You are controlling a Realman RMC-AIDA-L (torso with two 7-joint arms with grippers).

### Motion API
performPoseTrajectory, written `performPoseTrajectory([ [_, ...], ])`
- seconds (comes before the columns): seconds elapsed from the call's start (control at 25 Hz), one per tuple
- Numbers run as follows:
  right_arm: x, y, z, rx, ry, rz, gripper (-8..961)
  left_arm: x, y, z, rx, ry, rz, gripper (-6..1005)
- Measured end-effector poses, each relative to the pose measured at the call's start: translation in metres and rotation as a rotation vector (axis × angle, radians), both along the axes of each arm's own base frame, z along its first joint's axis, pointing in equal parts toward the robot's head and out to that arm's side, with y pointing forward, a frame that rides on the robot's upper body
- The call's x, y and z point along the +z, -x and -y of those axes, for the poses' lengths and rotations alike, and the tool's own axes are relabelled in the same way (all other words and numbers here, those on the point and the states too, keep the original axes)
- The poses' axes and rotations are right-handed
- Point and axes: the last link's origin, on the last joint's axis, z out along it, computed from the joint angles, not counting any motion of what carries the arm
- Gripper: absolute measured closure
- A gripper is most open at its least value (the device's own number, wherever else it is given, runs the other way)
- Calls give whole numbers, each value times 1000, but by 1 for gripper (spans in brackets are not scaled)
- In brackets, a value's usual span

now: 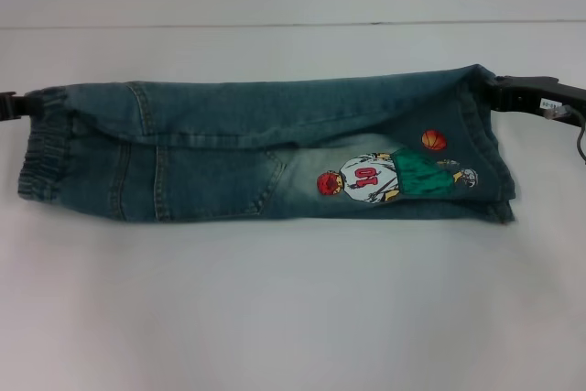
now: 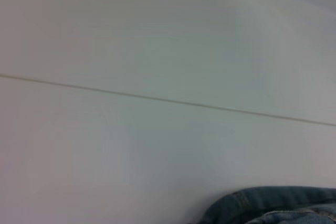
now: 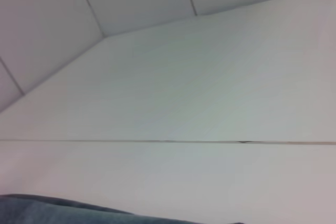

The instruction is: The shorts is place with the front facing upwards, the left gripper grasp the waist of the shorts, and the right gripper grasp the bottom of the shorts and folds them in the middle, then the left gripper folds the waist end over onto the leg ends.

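Now both grippers, left [image 1: 11, 105] and right [image 1: 513, 91], clamp jaws on shorts [image 1: 265, 148]

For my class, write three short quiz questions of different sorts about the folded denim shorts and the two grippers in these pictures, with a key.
1. True or false: the shorts lie folded lengthwise on the white table.
2. Which end of the shorts is at the left gripper? A) the gathered waist B) the leg ends C) neither
3. Fill in: the embroidered player on the shorts wears a white jersey and ____ shorts.

Key: 1 true. 2 A; the right gripper is at the far corner of the leg ends. 3 green.
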Motion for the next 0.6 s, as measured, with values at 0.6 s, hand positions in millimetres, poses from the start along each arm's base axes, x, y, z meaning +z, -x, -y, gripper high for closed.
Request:
performPoseTrajectory([
  [0.6,-12,2,-9,-9,-34,79,937,-15,-9,-14,-44,-26,-51,934],
])
